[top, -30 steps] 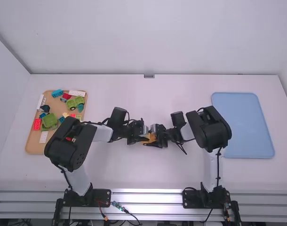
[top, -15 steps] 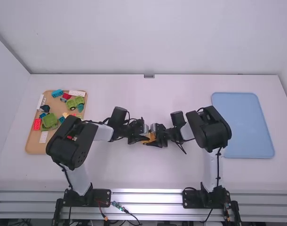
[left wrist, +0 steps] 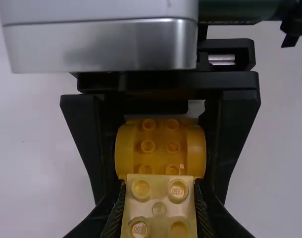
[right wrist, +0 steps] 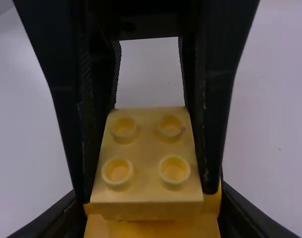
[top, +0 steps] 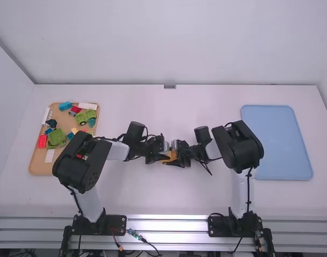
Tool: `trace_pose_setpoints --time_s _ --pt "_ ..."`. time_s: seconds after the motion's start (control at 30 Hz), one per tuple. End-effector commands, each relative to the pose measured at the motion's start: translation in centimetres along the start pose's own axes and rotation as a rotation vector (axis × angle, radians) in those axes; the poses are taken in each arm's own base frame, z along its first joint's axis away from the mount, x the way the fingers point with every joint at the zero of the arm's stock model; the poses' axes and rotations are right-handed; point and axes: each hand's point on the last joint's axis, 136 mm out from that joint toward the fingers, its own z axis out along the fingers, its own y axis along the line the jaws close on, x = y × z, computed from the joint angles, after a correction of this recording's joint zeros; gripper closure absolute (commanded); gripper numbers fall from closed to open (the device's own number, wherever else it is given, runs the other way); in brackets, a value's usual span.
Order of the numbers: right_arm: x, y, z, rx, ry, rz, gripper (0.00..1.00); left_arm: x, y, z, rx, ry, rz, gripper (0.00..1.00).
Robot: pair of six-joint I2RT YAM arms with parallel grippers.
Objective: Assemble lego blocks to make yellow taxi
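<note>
Near mid-table in the high view, my left gripper (top: pixel 163 156) and my right gripper (top: pixel 177 156) meet at an orange-yellow piece (top: pixel 169 157). In the left wrist view my left gripper (left wrist: pixel 159 204) is shut on a pale yellow block (left wrist: pixel 159 208) with studs. Just beyond it, the right gripper holds the studded orange-yellow piece (left wrist: pixel 160 144) with rounded sides. The right wrist view has my right gripper (right wrist: pixel 153 218) shut on the orange-yellow piece (right wrist: pixel 152 228), and the pale block (right wrist: pixel 147 153) lies against it. Whether the two are fully pressed together I cannot tell.
A tan tray (top: pixel 41 168) with green, red, blue and white blocks stands at the left, its near right part behind the left arm. At the right is a blue tray (top: pixel 284 142), just beyond the right arm's elbow.
The left arm's elbow has shifted slightly to the right since the earliest frame. Both grippers stay together at the same spot, and the right arm looks still.
</note>
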Motion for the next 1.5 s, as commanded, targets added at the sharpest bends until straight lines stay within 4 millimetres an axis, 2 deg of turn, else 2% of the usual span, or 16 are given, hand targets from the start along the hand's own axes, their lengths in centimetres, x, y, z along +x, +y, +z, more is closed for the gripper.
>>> trace_pose_setpoints --time_s 0.0,0.03,0.13,0.2,0.33,0.4,0.5,0.7,0.77,0.8,0.83,0.87,1.13,1.3,1.47 --pt "0.5 -0.1 0.2 0.001 0.011 0.019 0.58 0.4 -0.3 0.2 0.022 -0.007 -0.02 0.81" --pt "0.6 -0.1 0.2 0.001 0.011 0.019 0.57 0.3 -0.2 0.2 0.02 -0.009 -0.017 0.72" --pt "0.6 -0.1 0.2 0.0 0.012 0.023 0.57 0.0 0.1 0.2 0.012 -0.016 -0.019 0.63" --pt "0.6 -0.1 0.2 0.0 0.012 0.023 0.58 -0.3 0.4 0.2 0.01 -0.018 -0.015 0.52" --pt "0.6 0.0 0.2 0.0 0.012 0.023 0.58 -0.9 0.5 -0.1 0.016 -0.022 -0.021 0.4" --pt "0.6 0.0 0.2 0.0 0.012 0.023 0.58 -1.2 0.7 -0.2 0.015 -0.024 -0.019 0.36" --pt "0.6 0.0 0.2 -0.001 0.013 0.025 0.58 -2.0 1.0 -0.6 0.006 -0.031 -0.006 0.36" --pt "1.0 -0.2 0.2 0.013 0.033 0.027 0.58 -5.1 1.0 -2.2 0.005 -0.087 0.037 0.32" --pt "1.0 -0.2 0.2 0.012 0.033 0.027 0.58 -5.1 1.2 -2.6 -0.01 -0.079 0.04 0.34" --pt "0.9 -0.1 0.2 0.01 0.029 0.026 0.58 -5.1 1.2 -2.7 -0.013 -0.073 0.042 0.42" --pt "0.9 -0.1 0.2 0.008 0.027 0.026 0.58 -4.8 1.2 -2.8 -0.016 -0.059 0.047 0.62" --pt "0.9 -0.2 0.2 0.01 0.028 0.026 0.58 -4.3 1.0 -2.7 -0.014 -0.034 0.046 0.98" --pt "0.8 -0.1 0.2 0.007 0.024 0.026 0.58 -2.4 -0.3 -2.4 0.002 0.005 0.064 0.98" --pt "0.8 -0.1 0.2 0.007 0.024 0.025 0.58 -1.0 -0.5 -2.2 -0.009 0.045 0.031 0.98" --pt "0.8 -0.1 0.2 0.007 0.025 0.026 0.58 -0.6 -0.2 -1.8 -0.017 0.042 0.026 0.98"
